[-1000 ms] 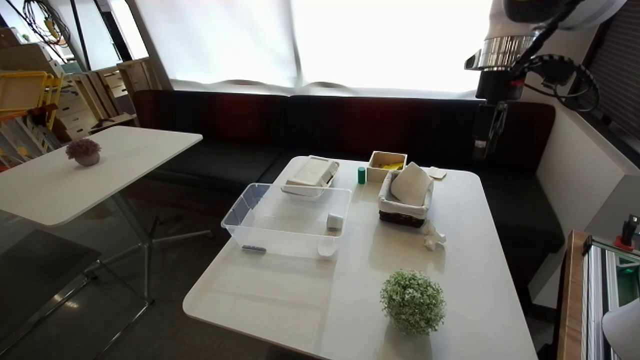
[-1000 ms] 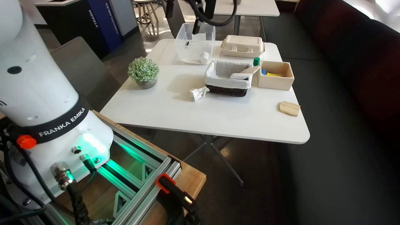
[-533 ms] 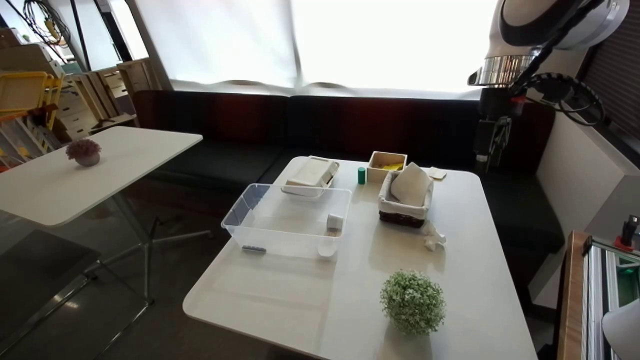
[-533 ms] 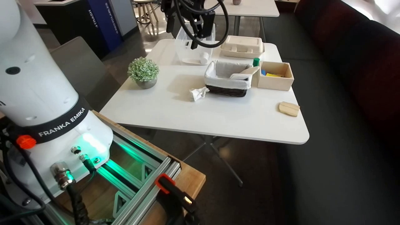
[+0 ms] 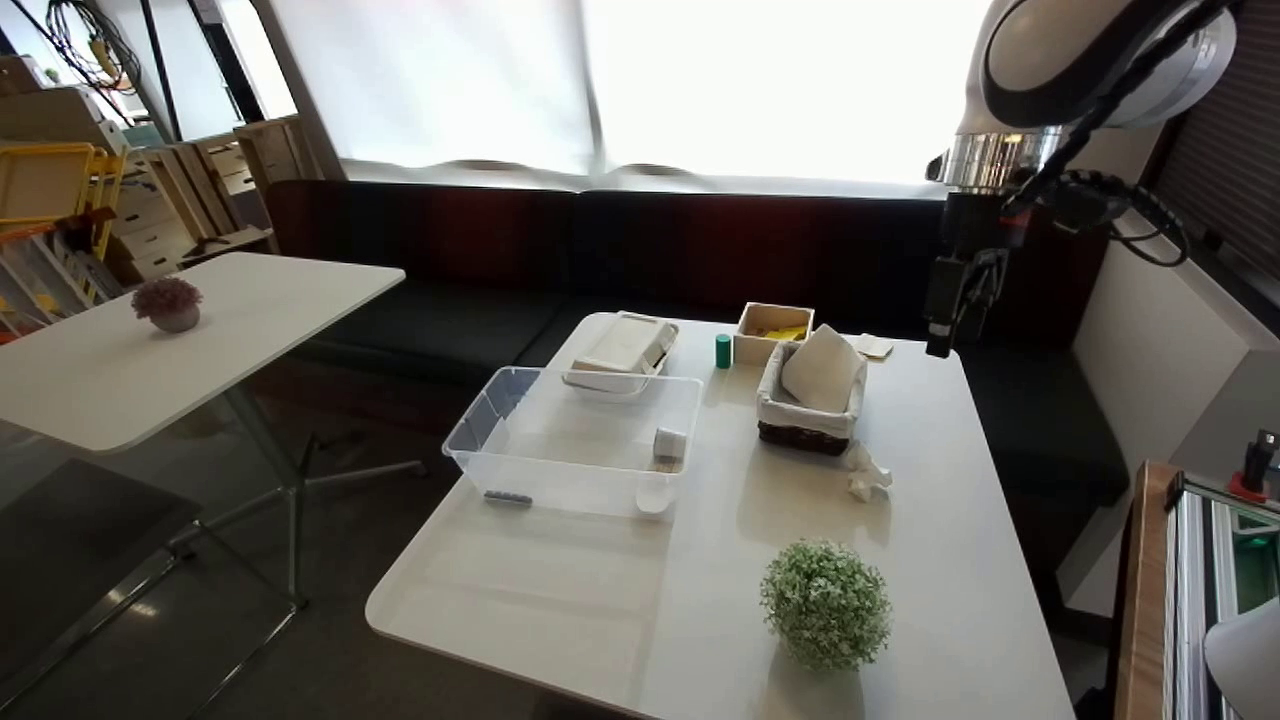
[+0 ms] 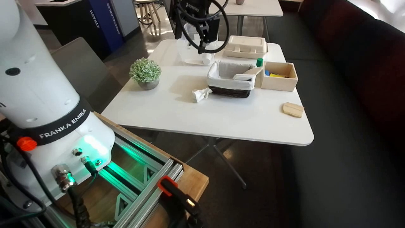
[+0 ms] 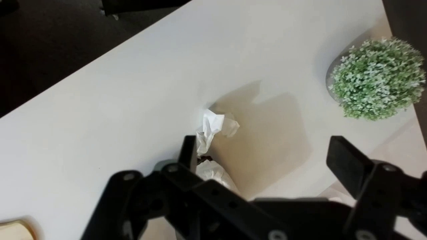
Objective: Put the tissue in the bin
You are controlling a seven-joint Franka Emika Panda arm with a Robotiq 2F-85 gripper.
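Hanging above the bench (image 6: 240, 120), the tool (image 7: 267, 156) points down, its fingers (image 7: 348, 165) spread wide. The tissue (image 6: 201, 94) lies crumpled on the bench, just beside a corner of the lined basket (image 6: 229, 84); whether they touch I cannot tell. In the wrist view it shows near one fingertip, lower than the tool. A flat beige piece (image 5: 822, 370) leans in the basket, tilted over the rim. Which of the basket and the clear tub (image 5: 570, 485) is the bin I cannot tell; through the tub's wall a small white thing (image 5: 669, 443) shows. Near the tub sits a closed carton (image 6: 246, 47). Just beside the basket stands a wooden box (image 6: 278, 85) with blue and yellow things (image 6: 277, 75) inside, and a green cylinder (image 5: 722, 351) is close to both. Near the bench's edge lies a wood block (image 6: 293, 110), and the plant (image 6: 145, 69) stands upright, apart from the tissue
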